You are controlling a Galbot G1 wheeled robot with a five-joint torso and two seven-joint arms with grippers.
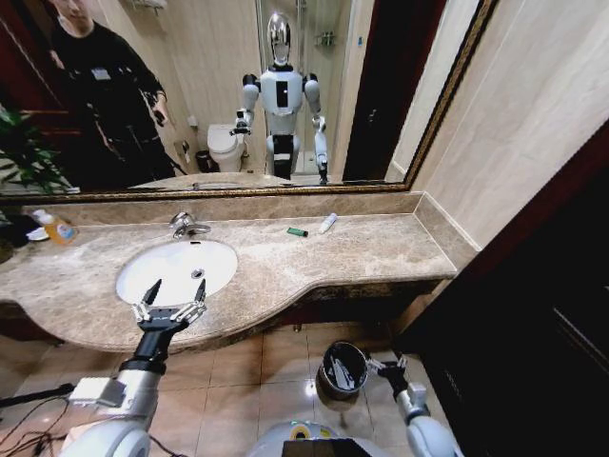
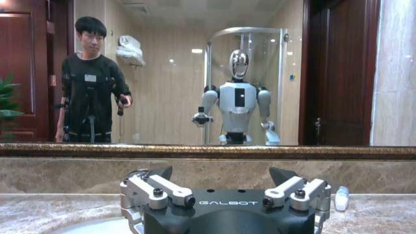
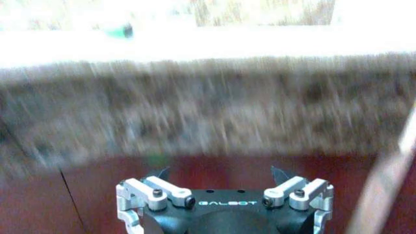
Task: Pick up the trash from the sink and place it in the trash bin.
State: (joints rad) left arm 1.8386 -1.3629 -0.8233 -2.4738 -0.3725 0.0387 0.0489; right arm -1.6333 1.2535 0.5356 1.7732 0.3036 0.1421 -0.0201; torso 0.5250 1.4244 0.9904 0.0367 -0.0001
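Trash: a small white tube [image 1: 327,223] and a tiny green piece [image 1: 297,231] lie on the table [image 1: 381,252], far side, near the mirror and to the right of the sink [image 1: 177,269]; the tube also shows at the edge of the left wrist view [image 2: 341,198].
Handling: both bits look light and small; the tube is probably smooth and may roll, so a pinch across its middle seems safest; the green piece sits low and flat and likely needs fingertips right down at the marble.
Left end effector [image 1: 174,296]: fingers spread, empty, hovering at the near rim of the sink; the trash lies well apart, farther back and to the right.
Right end effector [image 1: 383,364]: at about table height, just in front of the table edge, fingers spread, empty.
Trash bin: stands on the floor tiles below the table edge, with some pale bits inside.
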